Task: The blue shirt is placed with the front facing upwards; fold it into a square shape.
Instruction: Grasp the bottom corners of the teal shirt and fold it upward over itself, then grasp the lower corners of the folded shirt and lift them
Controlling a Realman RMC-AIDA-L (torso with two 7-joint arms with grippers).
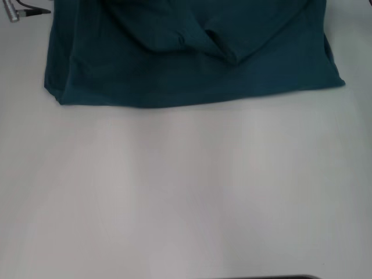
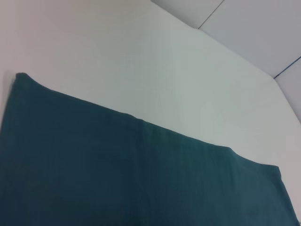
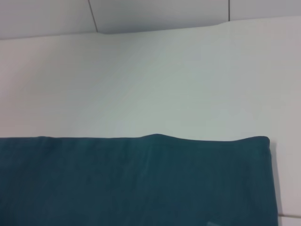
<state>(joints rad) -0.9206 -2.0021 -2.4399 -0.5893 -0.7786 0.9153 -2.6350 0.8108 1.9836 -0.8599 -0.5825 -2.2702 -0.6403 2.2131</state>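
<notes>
The blue shirt (image 1: pixel 192 58) lies on the white table (image 1: pixel 186 192) at the far side of the head view, dark teal, with its near hem running straight across. Folds of cloth bunch up in its middle near the top edge of that view. In the left wrist view the blue shirt (image 2: pixel 117 174) fills the lower part, flat and smooth. The right wrist view shows the blue shirt (image 3: pixel 131 181) with a straight edge and one corner. Neither gripper appears in any view.
A grey cable end (image 1: pixel 23 10) lies at the far left corner of the head view, beside the shirt. A floor with tile lines (image 2: pixel 254 28) lies past the table's edge in the wrist views.
</notes>
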